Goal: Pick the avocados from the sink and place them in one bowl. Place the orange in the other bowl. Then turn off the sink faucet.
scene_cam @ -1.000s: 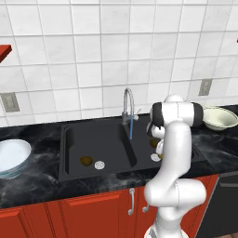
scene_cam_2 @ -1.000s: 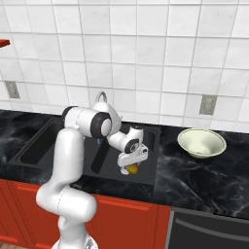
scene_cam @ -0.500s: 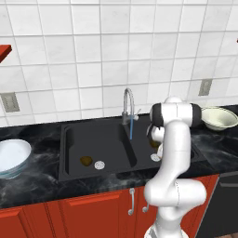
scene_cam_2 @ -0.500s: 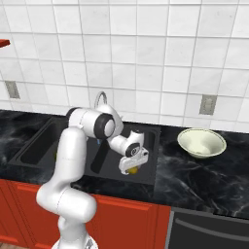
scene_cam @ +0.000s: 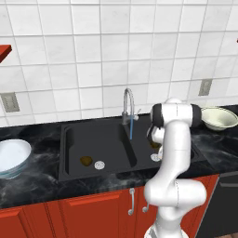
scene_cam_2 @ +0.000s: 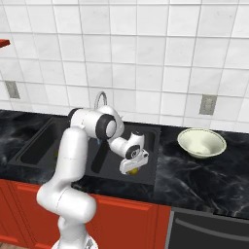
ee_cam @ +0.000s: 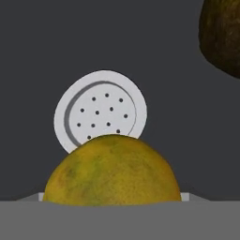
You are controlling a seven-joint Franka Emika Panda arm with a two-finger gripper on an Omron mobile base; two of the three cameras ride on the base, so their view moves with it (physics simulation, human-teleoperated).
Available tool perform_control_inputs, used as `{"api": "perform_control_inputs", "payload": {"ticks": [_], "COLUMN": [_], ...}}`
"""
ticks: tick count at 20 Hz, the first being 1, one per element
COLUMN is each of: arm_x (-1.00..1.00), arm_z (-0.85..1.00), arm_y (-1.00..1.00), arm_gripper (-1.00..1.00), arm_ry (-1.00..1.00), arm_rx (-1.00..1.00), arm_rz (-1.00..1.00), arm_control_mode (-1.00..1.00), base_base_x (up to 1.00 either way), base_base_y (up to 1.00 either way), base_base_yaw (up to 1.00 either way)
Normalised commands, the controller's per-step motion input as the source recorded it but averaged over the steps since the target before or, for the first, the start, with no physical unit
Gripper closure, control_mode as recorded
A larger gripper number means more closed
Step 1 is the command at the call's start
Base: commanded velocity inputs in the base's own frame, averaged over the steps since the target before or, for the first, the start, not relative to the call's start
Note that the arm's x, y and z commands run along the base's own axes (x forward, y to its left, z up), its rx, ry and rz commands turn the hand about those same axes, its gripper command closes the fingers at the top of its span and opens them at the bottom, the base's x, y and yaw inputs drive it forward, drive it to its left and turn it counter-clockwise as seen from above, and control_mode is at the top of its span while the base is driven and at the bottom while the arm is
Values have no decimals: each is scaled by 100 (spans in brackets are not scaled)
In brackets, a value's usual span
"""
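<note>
The hand view gets right on top of the orange: it sits at the bottom of that view where the finger tips would be, with the white drain on the basin floor behind it and one dark avocado in the upper right corner. The finger tips are hidden behind the fruit there, so I can't tell if they're clamped on it or just around it.

The right base view shows what that one can't: the gripper down in the right basin of the sink, with a bit of yellow orange poking out right at its tip. The cream bowl with the greenish rim sits on the counter to the right, well apart.

The left base view gives the other side: the second avocado lies in the left basin just beside its drain, the pale blue bowl is off to the left, and the faucet has a blue stream running.
</note>
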Motion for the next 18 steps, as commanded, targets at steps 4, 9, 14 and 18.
{"api": "perform_control_inputs", "payload": {"ticks": [4, 9, 14, 18], "arm_x": [-45, -45, -27, -18], "arm_z": [15, 52, 86, 100], "arm_y": [-12, -5, -2, 0], "arm_gripper": [100, 100, 100, 100], "arm_ry": [-7, -12, -17, -21], "arm_rx": [4, 2, 6, 3], "arm_rz": [0, -2, -11, -16], "arm_control_mode": [-100, -100, -100, -100], "base_base_x": [0, 0, 0, 0], "base_base_y": [0, 0, 0, 0], "base_base_yaw": [0, 0, 0, 0]}}
